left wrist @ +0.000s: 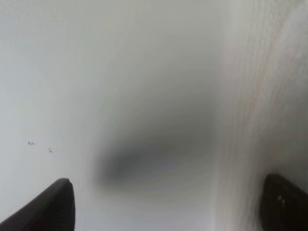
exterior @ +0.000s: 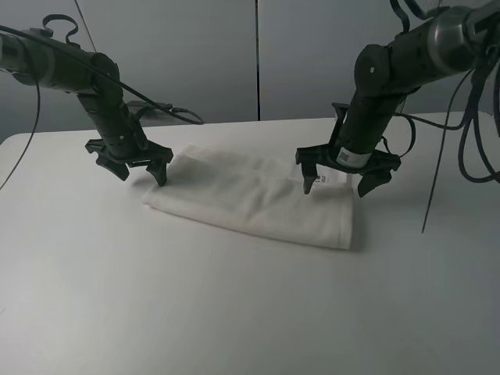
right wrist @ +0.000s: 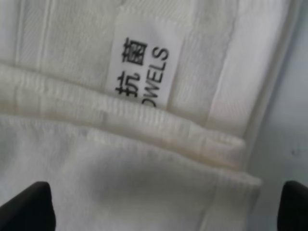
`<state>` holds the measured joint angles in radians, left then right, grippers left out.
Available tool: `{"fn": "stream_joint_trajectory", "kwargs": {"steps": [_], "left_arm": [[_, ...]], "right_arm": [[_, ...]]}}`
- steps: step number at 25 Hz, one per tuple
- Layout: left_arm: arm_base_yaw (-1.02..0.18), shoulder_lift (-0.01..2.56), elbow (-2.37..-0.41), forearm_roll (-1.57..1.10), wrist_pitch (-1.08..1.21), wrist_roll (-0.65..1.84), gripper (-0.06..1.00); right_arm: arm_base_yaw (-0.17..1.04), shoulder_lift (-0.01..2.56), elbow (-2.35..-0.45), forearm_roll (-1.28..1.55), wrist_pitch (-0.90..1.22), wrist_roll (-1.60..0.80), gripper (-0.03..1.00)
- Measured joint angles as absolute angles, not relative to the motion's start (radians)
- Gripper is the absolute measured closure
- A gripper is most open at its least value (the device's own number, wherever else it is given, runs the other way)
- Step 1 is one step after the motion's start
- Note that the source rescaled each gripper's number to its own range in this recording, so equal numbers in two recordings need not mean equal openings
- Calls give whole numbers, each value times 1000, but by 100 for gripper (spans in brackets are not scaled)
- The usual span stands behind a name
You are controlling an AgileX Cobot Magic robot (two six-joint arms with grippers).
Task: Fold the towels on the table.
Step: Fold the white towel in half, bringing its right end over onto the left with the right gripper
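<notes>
The white towel (exterior: 250,195) lies folded in a long band across the middle of the table (exterior: 195,312). My left gripper (exterior: 141,170) is open and empty, low over the towel's left end, one finger over cloth and one over bare table. In the left wrist view the towel edge (left wrist: 269,96) runs beside blurred tabletop. My right gripper (exterior: 340,183) is open and empty, straddling the towel's far right corner. The right wrist view shows the label (right wrist: 144,67) with dark print, the woven border band (right wrist: 120,115) and a folded layer edge close below.
Black cables (exterior: 469,133) hang from the right arm beside the table's right edge. A cable (exterior: 168,109) trails behind the left arm at the table's back edge. Grey wall panels stand behind the table.
</notes>
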<state>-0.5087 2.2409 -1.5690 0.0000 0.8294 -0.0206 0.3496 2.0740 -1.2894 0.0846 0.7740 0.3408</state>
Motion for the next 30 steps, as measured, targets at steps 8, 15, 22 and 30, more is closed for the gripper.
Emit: {"fn": "stream_joint_trajectory", "kwargs": {"steps": [8, 15, 22, 30], "left_arm": [[-509, 2241, -1569, 0, 834, -21, -5], [-509, 2241, -1569, 0, 836, -21, -5], [-509, 2241, -1569, 0, 836, -21, -5], [-509, 2241, -1569, 0, 836, -21, -5]], "right_arm": [[350, 2128, -1311, 67, 807, 352, -3], [350, 2147, -1313, 90, 805, 354, -3], [350, 2147, -1313, 101, 801, 357, 17], [350, 2155, -1313, 137, 774, 342, 62]]}}
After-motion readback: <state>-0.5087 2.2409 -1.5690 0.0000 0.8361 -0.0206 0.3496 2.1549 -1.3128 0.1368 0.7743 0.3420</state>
